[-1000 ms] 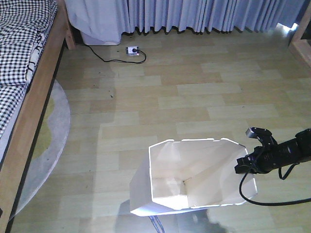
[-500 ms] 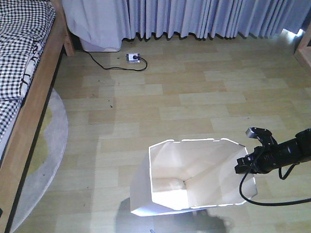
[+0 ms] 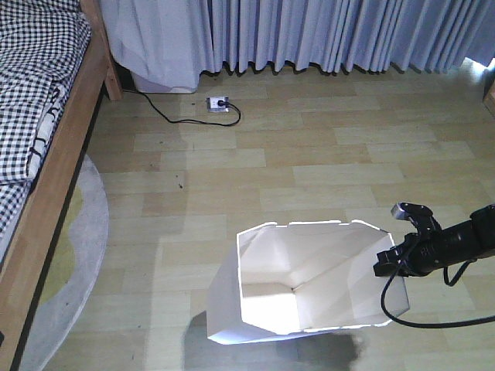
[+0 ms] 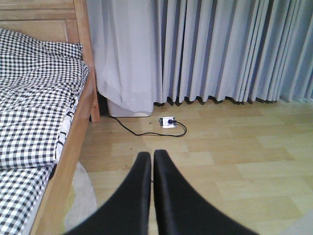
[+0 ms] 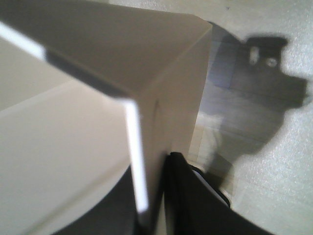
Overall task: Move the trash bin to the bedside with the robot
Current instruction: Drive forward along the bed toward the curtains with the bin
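So, rundown starting from the bin:

- The white trash bin (image 3: 309, 259) is held up off the wood-look floor (image 3: 325, 162) at the lower middle of the front view. Its open top faces the camera and its angular rim catches the light.
- The right gripper (image 3: 389, 265) is on the bin's right-hand rim. In the right wrist view its jaws are pinched down on the thin wall of the bin (image 5: 73, 147), one black finger inside and one outside (image 5: 183, 191).
- The right arm (image 3: 464, 241) comes in from the right edge, with a small grey-topped block (image 3: 404, 209) on it. A black cable (image 3: 433, 323) loops under it.
- The left gripper (image 4: 152, 155) only shows in its own wrist view. Its two black fingers are pressed nearly together with just a sliver of gap and nothing between them, pointing out over the floor.
- The bin is well apart from the light wooden bed frame (image 3: 58, 170), which runs down the left edge with black-and-white checked bedding (image 3: 31, 85) on top.
- A round grey and yellow rug (image 3: 81, 255) pokes out from beside the bed, between the frame and the bin.
- Further back, a white power strip (image 3: 217, 102) lies on the floor with a black cord (image 3: 166, 112) trailing toward the bed corner.
- Pale grey curtains (image 3: 325, 31) hang along the whole back wall, down to the floor.
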### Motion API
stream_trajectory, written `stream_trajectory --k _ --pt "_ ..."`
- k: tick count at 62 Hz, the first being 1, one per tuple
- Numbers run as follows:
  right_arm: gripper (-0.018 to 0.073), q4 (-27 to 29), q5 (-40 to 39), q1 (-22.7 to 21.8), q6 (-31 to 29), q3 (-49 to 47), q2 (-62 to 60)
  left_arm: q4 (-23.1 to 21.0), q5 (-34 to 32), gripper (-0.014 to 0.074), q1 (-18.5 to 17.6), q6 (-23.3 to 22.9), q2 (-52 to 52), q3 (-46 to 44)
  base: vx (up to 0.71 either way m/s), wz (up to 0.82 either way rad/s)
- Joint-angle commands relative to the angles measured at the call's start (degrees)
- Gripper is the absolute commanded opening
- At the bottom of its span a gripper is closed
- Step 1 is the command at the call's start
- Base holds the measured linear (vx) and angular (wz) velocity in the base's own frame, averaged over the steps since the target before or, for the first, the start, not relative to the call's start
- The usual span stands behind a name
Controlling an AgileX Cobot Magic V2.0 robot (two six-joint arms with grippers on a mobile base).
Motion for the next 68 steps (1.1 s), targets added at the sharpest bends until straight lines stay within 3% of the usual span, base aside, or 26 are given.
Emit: stream_trajectory --k 1,68 --pt "-0.0006 3.1 13.6 -0.2 0.0 -0.4 -4.3 -0.1 -4.0 -0.0006 -0.3 -0.3 -0.8 1.1 0.19 0.04" --pt "-0.0006 3.1 13.6 -0.2 -0.1 -0.4 -4.3 -0.1 -4.0 -0.0006 -0.3 -0.3 -0.8 1.1 0.18 0.00"
